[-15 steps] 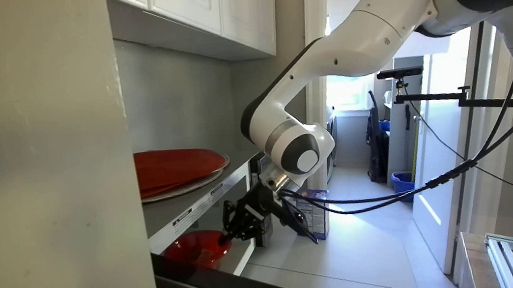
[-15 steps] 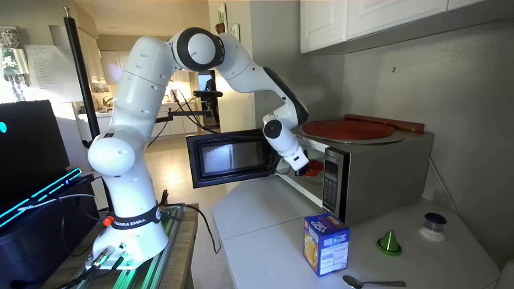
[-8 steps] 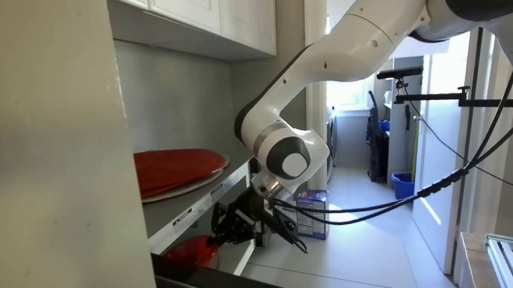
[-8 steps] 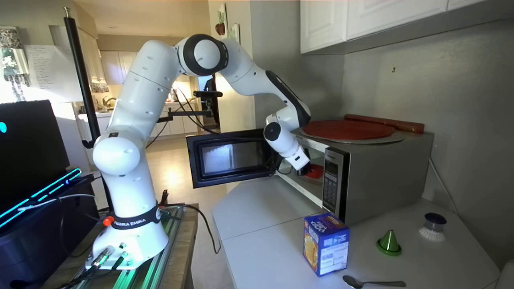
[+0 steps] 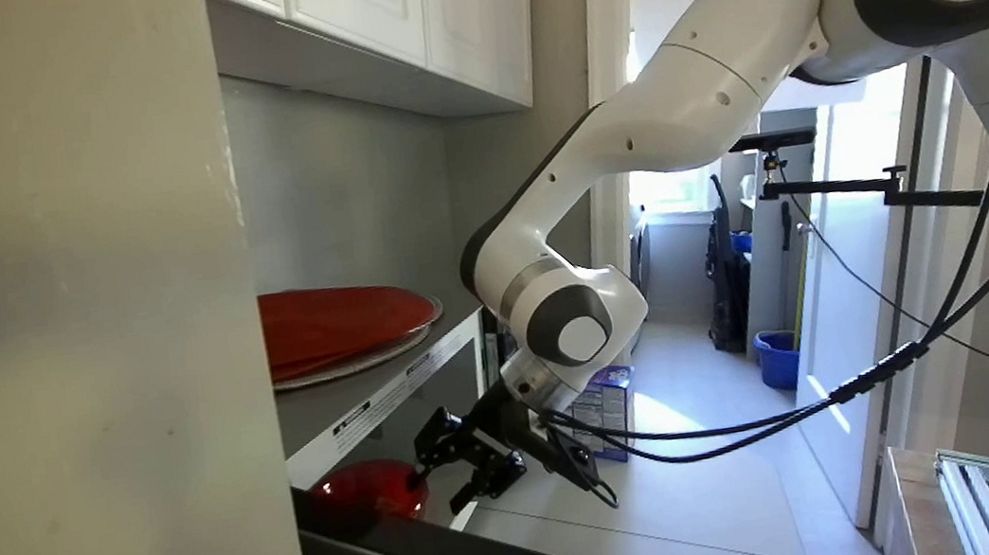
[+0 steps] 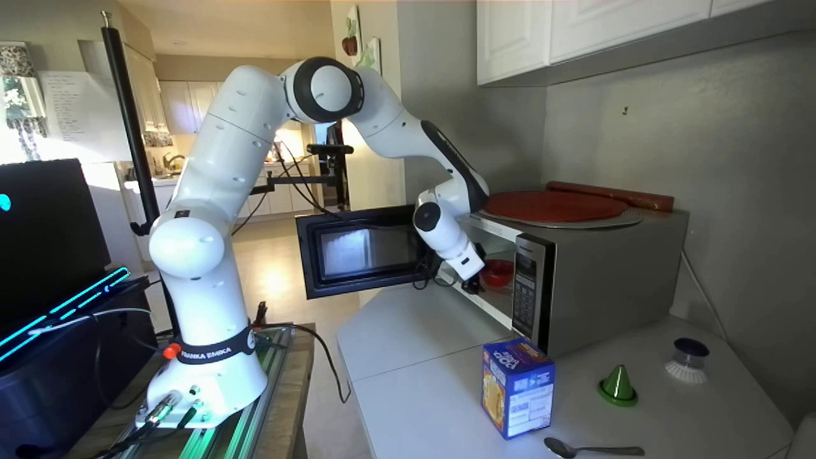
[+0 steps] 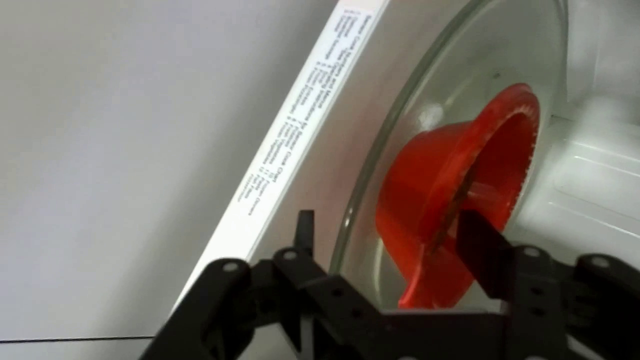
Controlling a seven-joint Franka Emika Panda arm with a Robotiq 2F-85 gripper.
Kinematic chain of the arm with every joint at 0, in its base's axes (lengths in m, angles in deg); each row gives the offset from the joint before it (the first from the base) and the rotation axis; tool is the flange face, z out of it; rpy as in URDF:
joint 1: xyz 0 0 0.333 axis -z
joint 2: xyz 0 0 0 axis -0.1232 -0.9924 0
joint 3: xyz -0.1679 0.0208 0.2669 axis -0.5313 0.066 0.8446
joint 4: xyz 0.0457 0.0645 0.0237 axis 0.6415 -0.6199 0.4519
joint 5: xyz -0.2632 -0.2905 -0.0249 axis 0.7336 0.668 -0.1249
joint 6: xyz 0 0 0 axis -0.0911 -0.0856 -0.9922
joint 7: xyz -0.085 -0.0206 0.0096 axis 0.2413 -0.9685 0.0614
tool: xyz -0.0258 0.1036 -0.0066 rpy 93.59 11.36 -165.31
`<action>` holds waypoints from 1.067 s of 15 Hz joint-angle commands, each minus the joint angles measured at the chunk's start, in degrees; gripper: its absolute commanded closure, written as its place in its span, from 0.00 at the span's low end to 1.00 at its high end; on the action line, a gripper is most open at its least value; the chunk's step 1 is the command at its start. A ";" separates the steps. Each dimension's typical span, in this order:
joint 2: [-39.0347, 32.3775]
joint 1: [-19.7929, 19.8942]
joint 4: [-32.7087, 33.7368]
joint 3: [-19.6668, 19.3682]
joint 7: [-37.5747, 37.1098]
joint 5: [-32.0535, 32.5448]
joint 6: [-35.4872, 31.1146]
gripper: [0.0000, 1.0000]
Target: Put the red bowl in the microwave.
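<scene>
Presently, my pincer (image 7: pixel 386 220) is released: its two sides stand well spread and clamp nothing. In the wrist view one finger (image 7: pixel 480 245) shows across the mouth of the red bowl (image 7: pixel 440 175), while the other finger (image 7: pixel 305 235) stands outside it, apart from the wall. The bowl's near side therefore lies in line with the gap. Whether the finger over the mouth touches the bowl cannot be determined.

The bowl lies just ahead of my pincer, deeper in than the fingertips in both exterior views. It is round, with no long axis to align to; the rim is the governing feature. It rests, apparently upright, on the glass plate (image 7: pixel 480 65) below and ahead of my fingertips, inside the microwave (image 6: pixel 612 287). In my judgement placement meets the task, and withdrawal remains.

That move turns on the finger at the mouth. I judge it best to back out along the fingers' own line and clear the rim before any sideways motion; a lateral drag could hook the rim and tip or pull the bowl.

Farther off, the door (image 6: pixel 366 252) stands open to one side of my pincer, with the box (image 6: pixel 517 389) lower on the opposite side. The wide red dish (image 6: pixel 554 206) lies above and beyond it, on the microwave's top.
</scene>
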 commanded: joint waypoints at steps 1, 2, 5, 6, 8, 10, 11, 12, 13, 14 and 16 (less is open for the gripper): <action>2.95 0.79 -4.76 0.34 0.33 0.64 0.57 0.00; 3.75 0.98 -5.87 0.38 0.43 0.59 0.95 0.00; 6.66 1.83 -9.57 1.24 -0.20 1.59 2.35 0.00; 7.53 1.96 -10.50 1.40 -0.37 1.76 2.56 0.00; 9.99 2.64 -13.43 2.24 -1.14 3.03 3.18 0.00; 13.08 3.54 -17.13 3.05 -1.72 4.66 3.68 0.00; 14.53 4.05 -19.05 3.51 -2.39 5.91 3.76 0.00; 15.99 4.41 -20.93 3.61 -2.46 6.56 3.90 0.00; 17.60 4.81 -22.94 3.65 -2.35 7.18 4.15 0.00; 19.32 5.30 -25.09 3.75 -2.51 7.94 4.64 0.00; 23.18 6.30 -29.63 4.02 -3.86 10.30 6.00 0.00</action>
